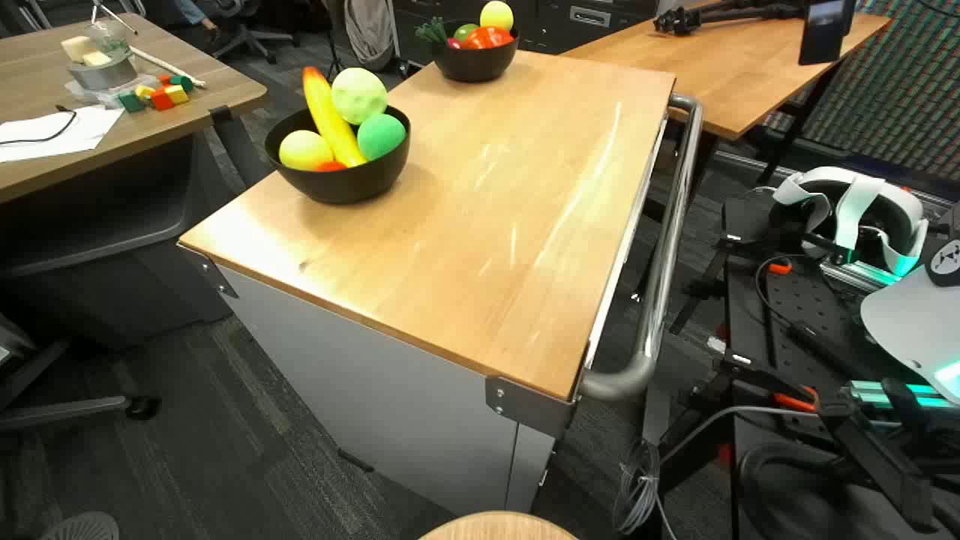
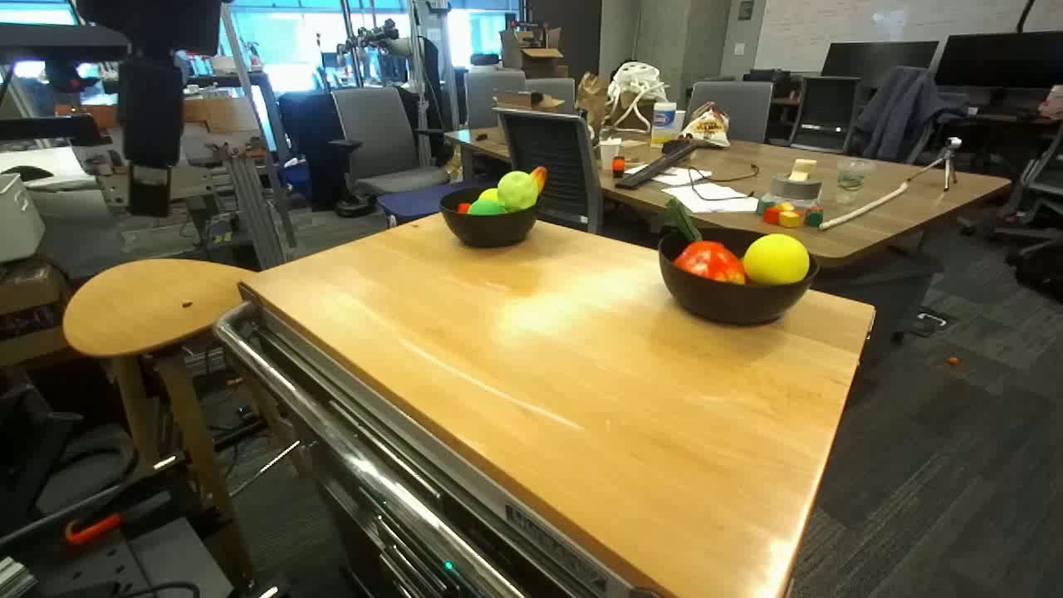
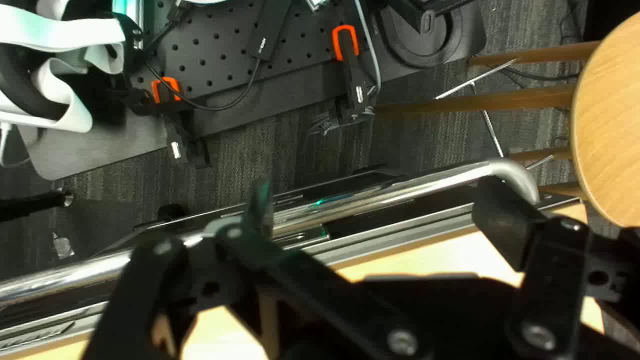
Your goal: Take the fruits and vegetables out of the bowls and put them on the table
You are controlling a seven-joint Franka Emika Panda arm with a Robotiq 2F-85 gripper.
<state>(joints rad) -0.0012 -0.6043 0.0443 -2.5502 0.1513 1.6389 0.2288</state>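
While bowls (image 1: pixel 345 186) hold fruit (image 1: pixel 381 137), banana (image 1: pixel 331 120) protrudes; tilted.

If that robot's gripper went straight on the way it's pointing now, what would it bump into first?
Probably the metal bar handle along the table: in the wrist view it shows between the tips of the open gripper. Depth is hard to judge, though, so the table's edge could come first.

I list lettering, none legible to me: whiteboard (image 2: pixel 901 23), faint script; canister (image 2: pixel 664 126), blurred label (image 2: pixel 663 117); nameplate (image 2: pixel 555 544), side of table (image 2: pixel 531 382); black cabled block (image 3: pixel 270 29), tiny white print (image 3: pixel 261 45).
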